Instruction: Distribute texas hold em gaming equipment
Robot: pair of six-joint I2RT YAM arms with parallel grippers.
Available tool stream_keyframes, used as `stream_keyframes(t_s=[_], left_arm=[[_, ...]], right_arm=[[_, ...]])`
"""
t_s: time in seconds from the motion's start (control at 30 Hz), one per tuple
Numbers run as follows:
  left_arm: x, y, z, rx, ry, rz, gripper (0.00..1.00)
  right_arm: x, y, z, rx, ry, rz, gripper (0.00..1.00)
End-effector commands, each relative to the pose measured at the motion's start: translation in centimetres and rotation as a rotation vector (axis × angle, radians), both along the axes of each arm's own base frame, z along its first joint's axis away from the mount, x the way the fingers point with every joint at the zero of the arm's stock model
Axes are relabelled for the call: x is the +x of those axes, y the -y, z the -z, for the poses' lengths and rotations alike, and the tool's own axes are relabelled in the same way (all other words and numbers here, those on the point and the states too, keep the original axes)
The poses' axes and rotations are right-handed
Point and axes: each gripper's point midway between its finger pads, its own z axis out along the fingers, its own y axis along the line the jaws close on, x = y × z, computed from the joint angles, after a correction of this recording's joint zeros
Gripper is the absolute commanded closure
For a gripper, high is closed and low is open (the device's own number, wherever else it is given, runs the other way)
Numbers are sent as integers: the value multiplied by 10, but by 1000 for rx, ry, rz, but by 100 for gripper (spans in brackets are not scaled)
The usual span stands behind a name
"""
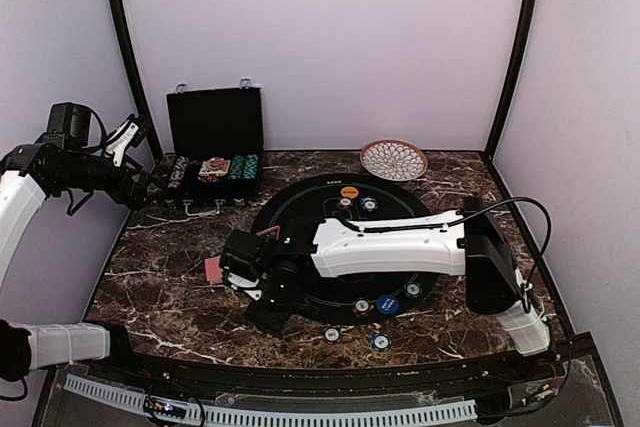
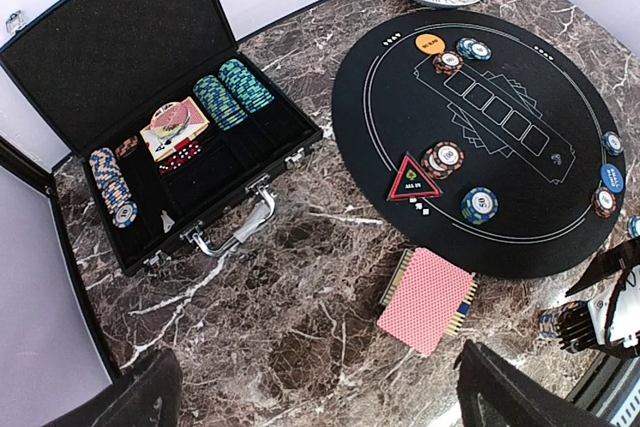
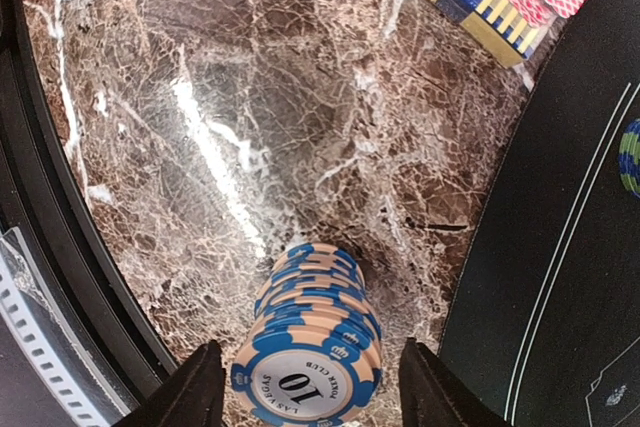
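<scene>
Only the right wrist cam clearly showed the stack of blue "10" chips [image 3: 312,337] on the marble table [image 3: 250,97], just off the black mat [image 3: 560,247]. The right gripper [image 3: 312,392] had its fingers apart either side of it, contact hard to judge. In the top cam the arm hid that stack; the left gripper [image 2: 320,397] was spread wide, its fingertips cropped in its own view.

The top chip of a blue-and-peach poker chip stack [image 3: 312,347] shows a bold "10" at its centre, ringed by the words "LAS VEGAS" and "POKER CLUB" (seen upside down from the right wrist). The red triangle marker [image 2: 413,180] and the orange button [image 2: 430,44] on the black mat carry lettering too small to read.
</scene>
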Motion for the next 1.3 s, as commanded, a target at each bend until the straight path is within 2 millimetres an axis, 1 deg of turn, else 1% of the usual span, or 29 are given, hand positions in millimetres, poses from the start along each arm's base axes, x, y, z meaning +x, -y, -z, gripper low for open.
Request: stream_keyframes(t_s=[0.0, 0.1, 0.4, 0.47, 0.63, 0.77, 0.87, 0.97, 1.1, 1.13, 1.27], left_arm=[[-4, -1, -1, 9, 8, 4, 1], [-4, -1, -2, 8, 9, 5, 1], [-6, -1, -4, 9, 12, 11, 1], [-7, -1, -4, 9, 10, 11, 1], [-7, -1, -4, 13, 13, 10, 1], [-7, -1, -5, 13, 14, 10, 1], [-7, -1, -5, 14, 16, 9, 1], [-7, -2, -5, 15, 18, 8, 1], [-7, -2, -5, 16, 19, 8, 1], [-7, -2, -5, 16, 19, 7, 1], [-7, -3, -5, 21, 20, 3, 1]], right_arm=[[3, -4, -2, 8, 4, 0, 44], [4, -4, -1, 4, 6, 1, 51], [5, -4, -5, 10, 15, 3, 66], [6, -5, -8, 19, 21, 6, 69], [13, -7, -26, 40, 52, 17, 75], [24, -7, -45, 75, 77, 49, 80], [34, -7, -60, 114, 73, 83, 82], [48, -4, -70, 143, 73, 124, 83], [71, 6, -67, 132, 85, 191, 84], [78, 10, -64, 123, 90, 211, 84], [97, 21, -50, 98, 85, 270, 85]])
